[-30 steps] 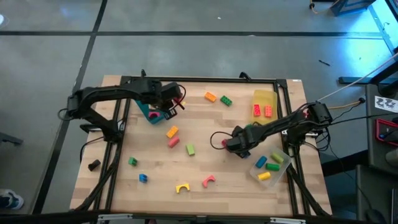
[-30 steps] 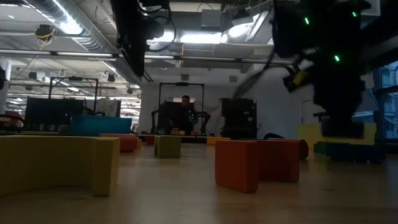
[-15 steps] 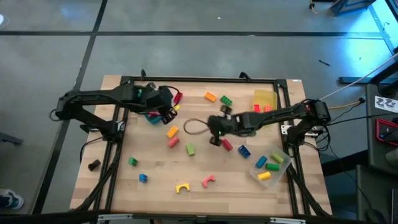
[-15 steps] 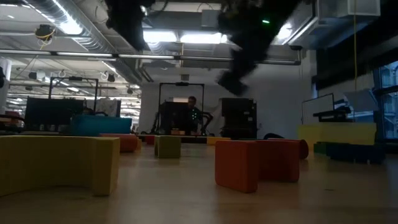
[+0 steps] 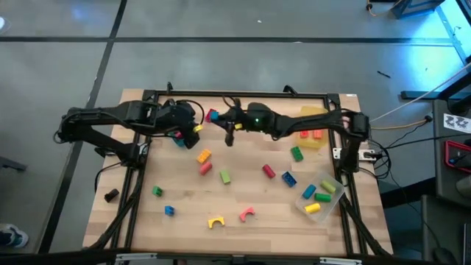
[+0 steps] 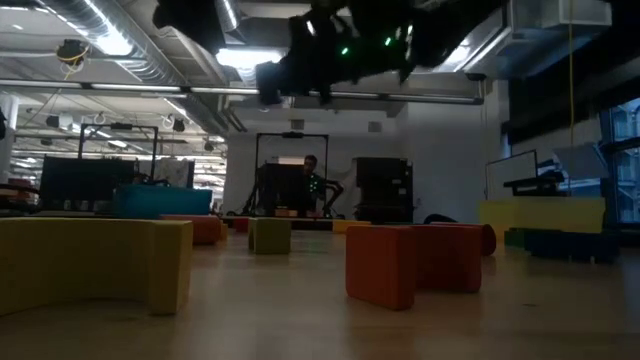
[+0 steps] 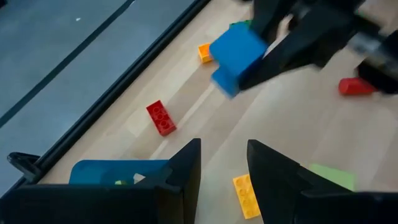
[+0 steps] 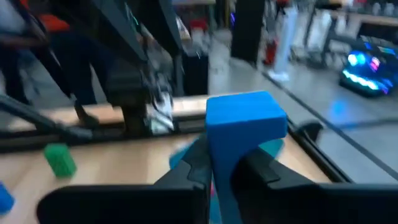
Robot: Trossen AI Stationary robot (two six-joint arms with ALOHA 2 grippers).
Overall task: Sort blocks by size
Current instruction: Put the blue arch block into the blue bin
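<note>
My right gripper (image 5: pixel 219 118) reaches across from the right to the table's far left part and is shut on a blue block (image 8: pixel 245 124), high above the wood. The block also shows in the left wrist view (image 7: pixel 235 53). My left gripper (image 7: pixel 221 168) is part open and empty, over the teal tray (image 7: pixel 118 171) just left of the blue block (image 5: pixel 214 116). A red brick (image 7: pixel 161 118) lies flat on the wood by the far edge. Loose blocks lie on the table: orange (image 5: pixel 204 156), pink (image 5: pixel 205 168), green (image 5: pixel 225 177), a red cylinder (image 5: pixel 268 171), blue (image 5: pixel 288 178). My right gripper pinches the blue block between its two fingers (image 8: pixel 261 171), by two opposite sides (image 8: pixel 214 155). Most of the block stands out past the fingertips. The fingers come roughly level from the table's right. The block is lifted clear of the table.
A yellow tray (image 5: pixel 313 118) with red bricks stands at the far right. A clear tray (image 5: pixel 320 195) with blue, green and yellow blocks stands at the near right. A yellow arch (image 5: pixel 215 221) and a pink arch (image 5: pixel 246 214) lie near the front edge. A black frame rims the table.
My right gripper has risen from low beside the clear tray and swung toward the table's far left, stretching the arm out across the table; it now has the blue block beside my left gripper. My left gripper has drawn back a little toward the left edge.
</note>
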